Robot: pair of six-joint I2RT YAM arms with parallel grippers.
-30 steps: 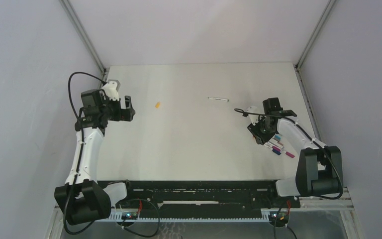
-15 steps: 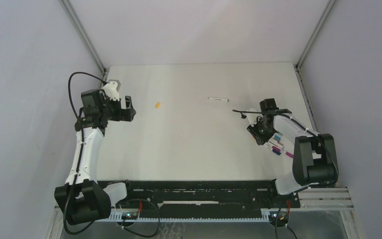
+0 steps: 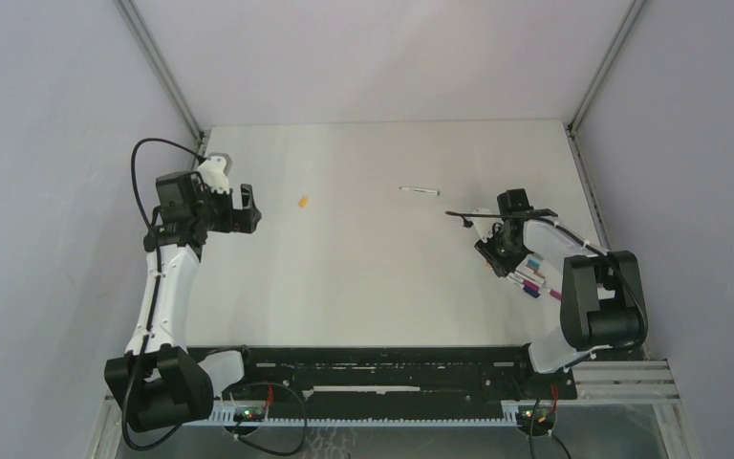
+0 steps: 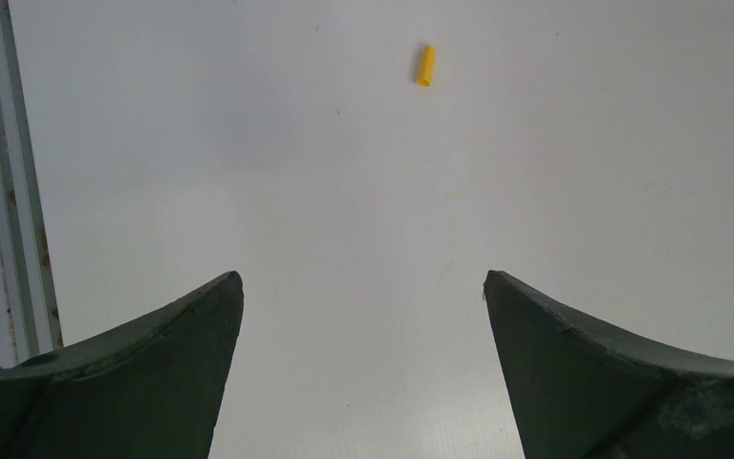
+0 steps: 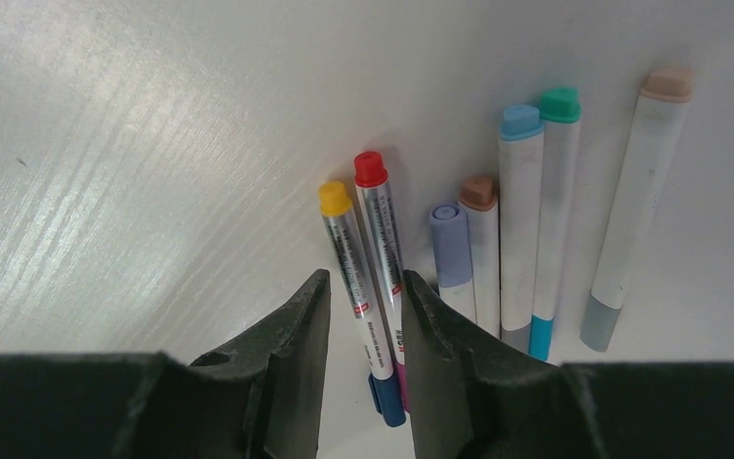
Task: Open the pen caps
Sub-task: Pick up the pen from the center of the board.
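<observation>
Several white-barrelled pens lie side by side at the table's right, also seen in the top view. My right gripper is low over them, its jaws narrowly open. They straddle a yellow-ended pen with a blue cap and a red-ended pen; a gap shows beside the left finger. A loose orange-yellow cap lies on the table ahead of my left gripper, which is wide open and empty. It also shows in the top view.
A single pen lies alone at the middle back of the table. A metal rail runs along the table's left edge beside my left gripper. The enclosure walls stand close on both sides.
The right arm's upper links swung in toward the table's right edge and its gripper shifted slightly over the pens. The left arm has not moved.
</observation>
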